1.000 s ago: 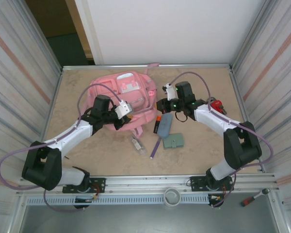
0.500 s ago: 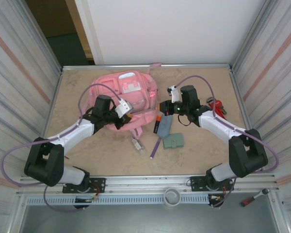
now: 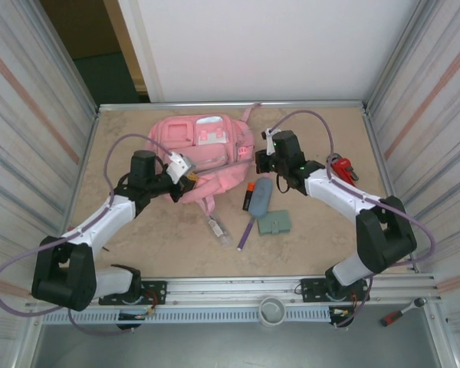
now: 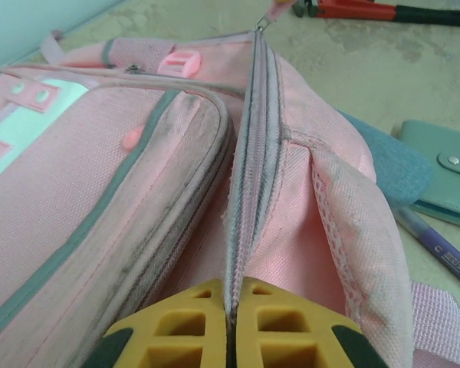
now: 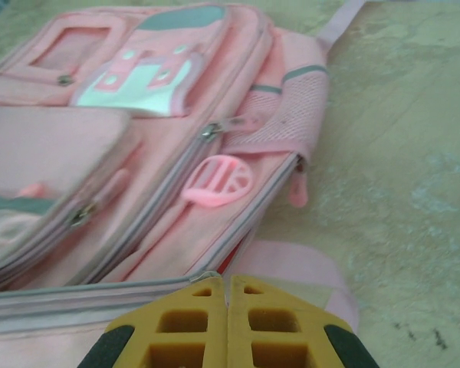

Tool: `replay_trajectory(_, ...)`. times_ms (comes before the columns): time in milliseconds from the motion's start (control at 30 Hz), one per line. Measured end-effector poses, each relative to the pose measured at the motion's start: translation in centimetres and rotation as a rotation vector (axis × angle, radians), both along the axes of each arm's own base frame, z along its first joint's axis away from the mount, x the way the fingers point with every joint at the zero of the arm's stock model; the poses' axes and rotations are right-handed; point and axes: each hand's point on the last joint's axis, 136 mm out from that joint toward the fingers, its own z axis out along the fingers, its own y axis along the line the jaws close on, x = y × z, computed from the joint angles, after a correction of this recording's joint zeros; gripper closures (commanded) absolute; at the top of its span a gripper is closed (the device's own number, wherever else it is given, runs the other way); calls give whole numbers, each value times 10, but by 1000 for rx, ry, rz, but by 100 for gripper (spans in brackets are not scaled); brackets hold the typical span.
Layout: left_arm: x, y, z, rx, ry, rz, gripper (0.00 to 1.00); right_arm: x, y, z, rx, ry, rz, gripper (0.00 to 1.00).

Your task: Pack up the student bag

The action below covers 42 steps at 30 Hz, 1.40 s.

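Pink fabric of the student bag point(image 3: 215, 153) lies in the upper middle of the overhead view, on the tan table point(image 3: 314, 238). At its lower left edge the left gripper point(image 3: 185, 175) has its yellow pads point(image 4: 184, 326) pressed together, pinching the bag's zip seam. At the bag's right edge the right gripper point(image 3: 262, 159) is likewise closed tight, tips touching the zip edge; whether fabric is caught there I cannot tell
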Motion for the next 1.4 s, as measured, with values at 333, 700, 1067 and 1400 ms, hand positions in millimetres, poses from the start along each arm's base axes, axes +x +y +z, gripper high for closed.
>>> replay_trajectory(333, 0, 9, 7, -30, -29, 50, 100, 51, -14, -35, -30, 42, -64, 100)
replay_trajectory(700, 2, 12, 10, -48, -34, 66, 100, 95, -10, -63, 28, 95, -69, 100)
replay_trajectory(1067, 21, -13, -16, -24, 73, 121, 100, 112, -32, -52, 82, 133, -65, 57)
replay_trajectory(1400, 42, -81, -40, 16, 118, 43, 95, 40, -69, 0, 49, 116, -146, 49)
